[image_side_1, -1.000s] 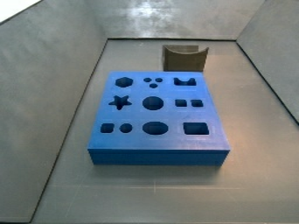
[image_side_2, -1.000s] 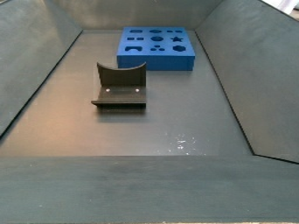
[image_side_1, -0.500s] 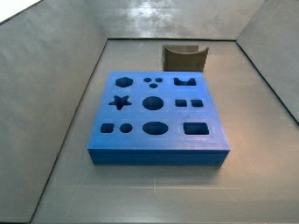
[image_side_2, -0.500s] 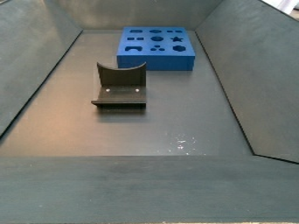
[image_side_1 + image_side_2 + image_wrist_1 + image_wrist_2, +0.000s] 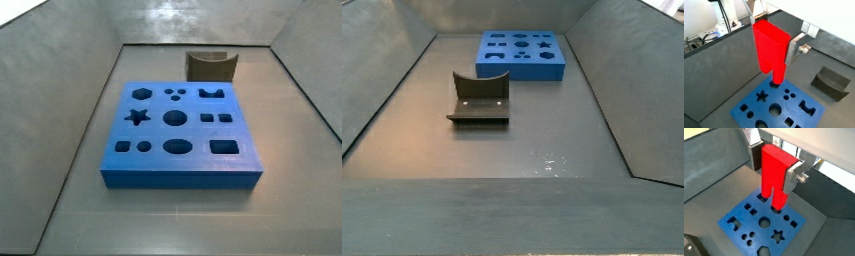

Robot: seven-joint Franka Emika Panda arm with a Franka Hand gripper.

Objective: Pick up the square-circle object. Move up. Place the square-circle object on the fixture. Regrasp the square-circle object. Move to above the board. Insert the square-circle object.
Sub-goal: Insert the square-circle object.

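The square-circle object [image 5: 771, 47] [image 5: 774, 178] is a tall bright red block with two prongs that point down. My gripper [image 5: 774, 37] [image 5: 775, 170] is shut on its upper part, with a silver finger [image 5: 793, 174] flat against one side. It hangs above the blue board [image 5: 781, 101] [image 5: 792, 229], and its prongs stay clear of the cut-outs. Both side views show the board [image 5: 201, 132] [image 5: 529, 70] and the olive-brown fixture [image 5: 211, 66] [image 5: 480, 98], which stands empty. Neither side view shows the gripper or the red block.
Grey walls ring the floor [image 5: 516, 150] on all sides. The fixture [image 5: 832, 82] stands apart from the board, near one wall.
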